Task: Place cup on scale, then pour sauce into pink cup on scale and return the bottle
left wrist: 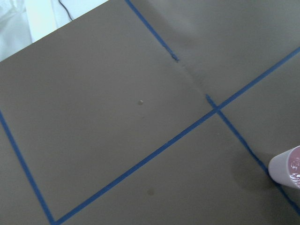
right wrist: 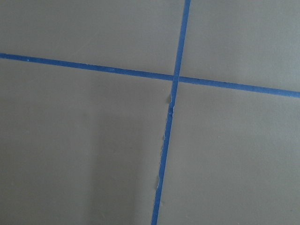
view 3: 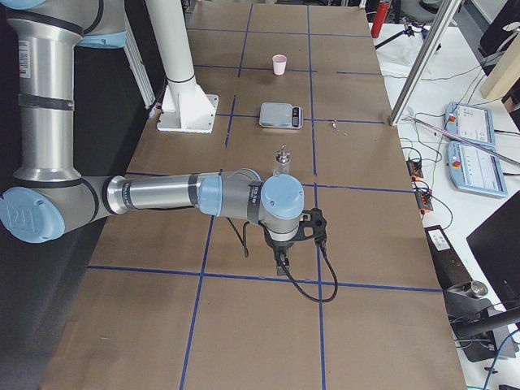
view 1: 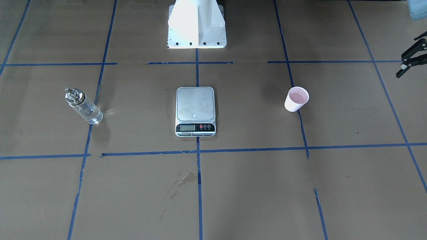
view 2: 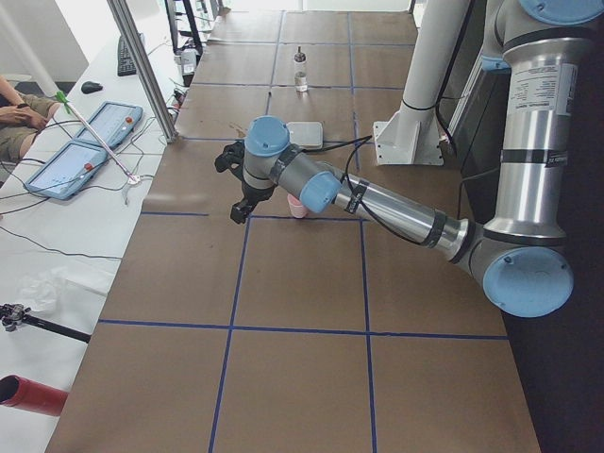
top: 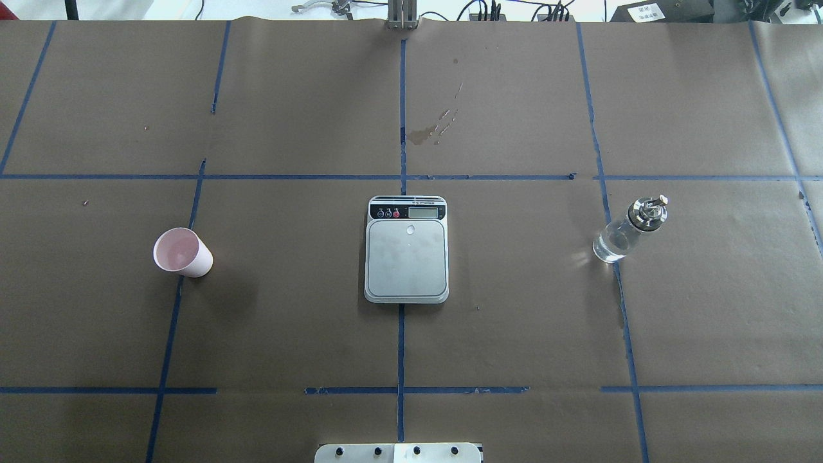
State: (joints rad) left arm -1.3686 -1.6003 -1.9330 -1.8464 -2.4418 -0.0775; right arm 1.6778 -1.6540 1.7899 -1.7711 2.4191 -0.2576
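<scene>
Standing on the surface point(top: 289, 321), seen from overhead, the pink cup point(top: 182, 253) is at the kitchen scale point(top: 406, 263)'s 9 o'clock, the glass bottle point(top: 627, 231) at 3. The left hand point(view 1: 408, 56) is spread open; the right hand point(view 3: 280, 262) is open too.

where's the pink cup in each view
Front-facing: cup right of centre, right of the scale.
Overhead: cup at left, left of the scale.
Exterior left: centre, partly behind the left arm.
Exterior right: top centre, beyond the scale.
Left wrist: cut by the right edge.
Right wrist: not in it.
Shared landmark: the scale.
</scene>
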